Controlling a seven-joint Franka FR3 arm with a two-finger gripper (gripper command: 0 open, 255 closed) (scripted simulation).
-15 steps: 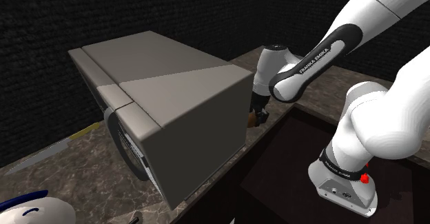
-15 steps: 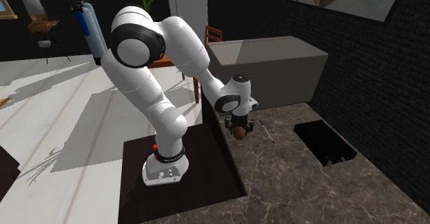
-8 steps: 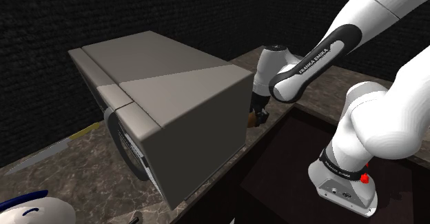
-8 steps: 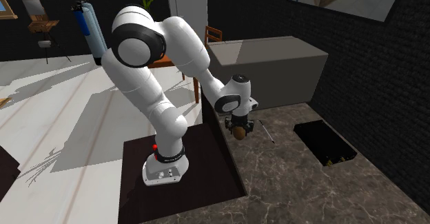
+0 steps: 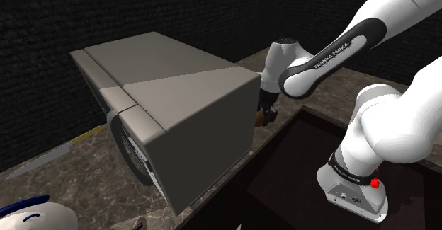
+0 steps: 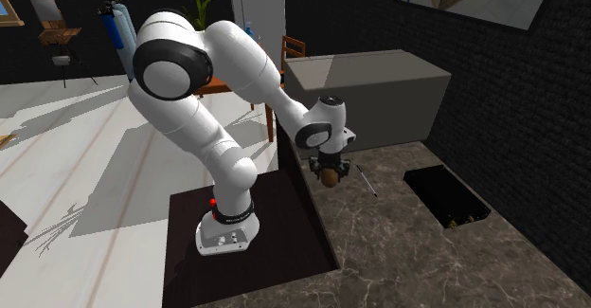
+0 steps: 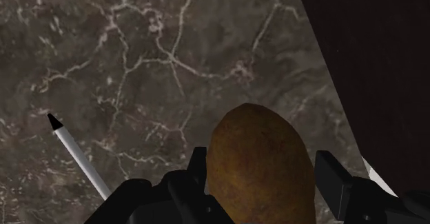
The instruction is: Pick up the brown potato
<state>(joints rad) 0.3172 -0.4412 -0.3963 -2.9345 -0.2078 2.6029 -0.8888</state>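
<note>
**Brown potato pinched over the counter's edge**

Brown and rough-skinned, the potato [image 7: 258,164] sits lengthwise between the jaws, which press on its two flanks. Gripping across the narrow width suits a rounded thing that could roll out of a looser hold. In the second exterior view it hangs at centre frame beneath the arm's [image 6: 237,60] downturned wrist. It seems clear of the marbled counter [image 6: 398,249], though the gap is hard to judge. It is close to the counter's edge, right beside the dark stand [image 6: 284,221].

A thin white pen [image 7: 79,157] with a black tip lies on the counter, just right of the potato in the second exterior view. It does not touch the potato, so it should not snag. A big grey box [image 5: 177,94] stands in the middle of the shoulder view, close beside the wrist, which probably explains the straight-down approach. By my reading the pick is nearly done and only a steady rise remains.
</note>
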